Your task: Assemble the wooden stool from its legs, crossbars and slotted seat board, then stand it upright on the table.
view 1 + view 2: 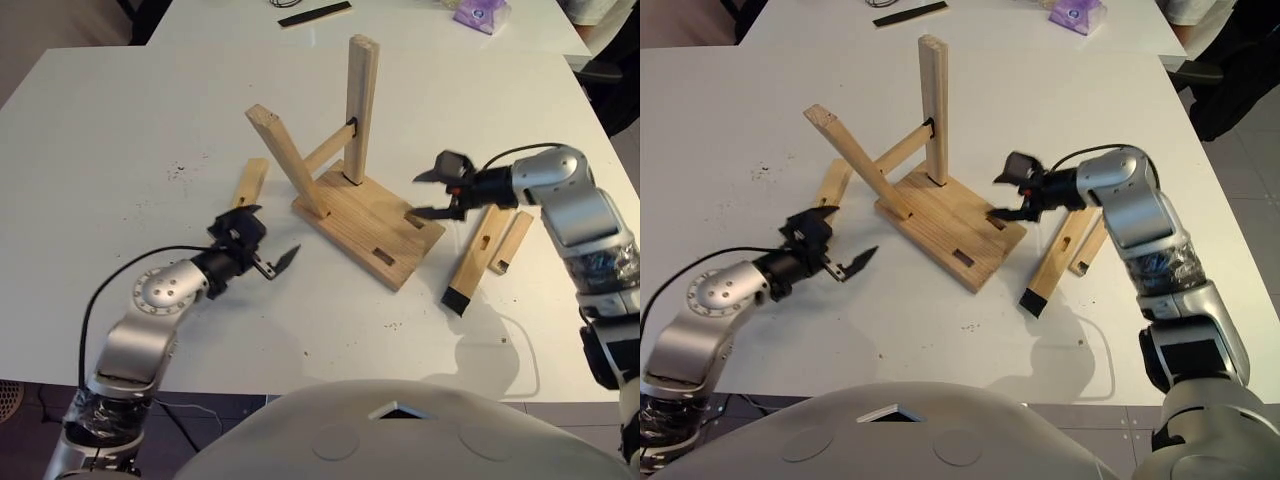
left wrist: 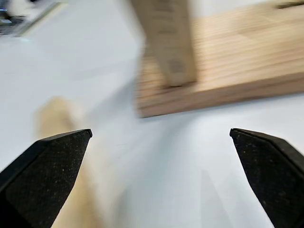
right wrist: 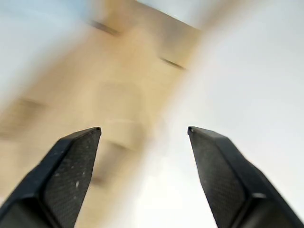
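Observation:
The slotted seat board [image 1: 372,228] lies flat mid-table with two legs [image 1: 361,105] in its slots, one upright and one leaning left [image 1: 288,162]. A crossbar [image 1: 328,151] joins them. A short loose piece [image 1: 250,182] lies left of the board. A long leg with a black end [image 1: 477,256] and a shorter piece [image 1: 512,241] lie to the right. My left gripper [image 1: 268,236] is open above the table, left of the board's near corner [image 2: 228,76]. My right gripper [image 1: 425,194] is open just over the board's right edge [image 3: 118,95], with nothing between the fingers.
A black strip [image 1: 315,14] and a purple object [image 1: 482,13] lie at the far end of the white table [image 1: 120,130]. Dark specks [image 1: 180,171] dot the left side. The near table edge runs beneath my arms.

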`<action>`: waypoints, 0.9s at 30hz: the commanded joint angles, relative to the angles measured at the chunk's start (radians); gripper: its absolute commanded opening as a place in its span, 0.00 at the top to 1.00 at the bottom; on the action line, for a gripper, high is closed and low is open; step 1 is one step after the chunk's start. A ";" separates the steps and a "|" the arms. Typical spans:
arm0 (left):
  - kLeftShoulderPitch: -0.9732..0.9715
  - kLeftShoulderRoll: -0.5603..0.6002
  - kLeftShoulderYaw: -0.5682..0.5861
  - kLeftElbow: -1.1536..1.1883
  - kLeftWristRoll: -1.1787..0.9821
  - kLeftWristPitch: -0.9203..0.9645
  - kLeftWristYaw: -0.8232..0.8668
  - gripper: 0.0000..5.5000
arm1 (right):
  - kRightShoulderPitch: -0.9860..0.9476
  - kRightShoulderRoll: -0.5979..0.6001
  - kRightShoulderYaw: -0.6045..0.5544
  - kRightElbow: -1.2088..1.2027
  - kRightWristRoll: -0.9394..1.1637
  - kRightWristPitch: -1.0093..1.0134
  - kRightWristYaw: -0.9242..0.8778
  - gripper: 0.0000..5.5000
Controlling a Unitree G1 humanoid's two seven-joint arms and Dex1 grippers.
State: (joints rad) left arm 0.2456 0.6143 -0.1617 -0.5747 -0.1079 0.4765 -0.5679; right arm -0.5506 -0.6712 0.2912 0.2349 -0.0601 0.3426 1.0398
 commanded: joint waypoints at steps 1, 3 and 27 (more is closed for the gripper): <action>-0.034 -0.005 -0.181 0.136 0.197 -0.127 0.040 0.02 | -0.052 0.018 0.055 0.201 -0.116 -0.218 -0.101 0.38; -0.075 -0.035 -0.217 0.231 0.248 -0.171 0.067 0.02 | -0.036 0.006 0.086 0.239 -0.159 -0.307 -0.111 0.38; -0.348 -0.012 -0.267 0.541 0.487 -0.307 0.038 0.02 | 0.199 0.066 0.124 -0.118 -0.085 -0.259 0.043 0.38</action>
State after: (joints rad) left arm -0.1452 0.5799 -0.3622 -0.0588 0.3189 0.1423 -0.4706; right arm -0.3822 -0.5912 0.4125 0.1413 -0.1577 0.0871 1.0652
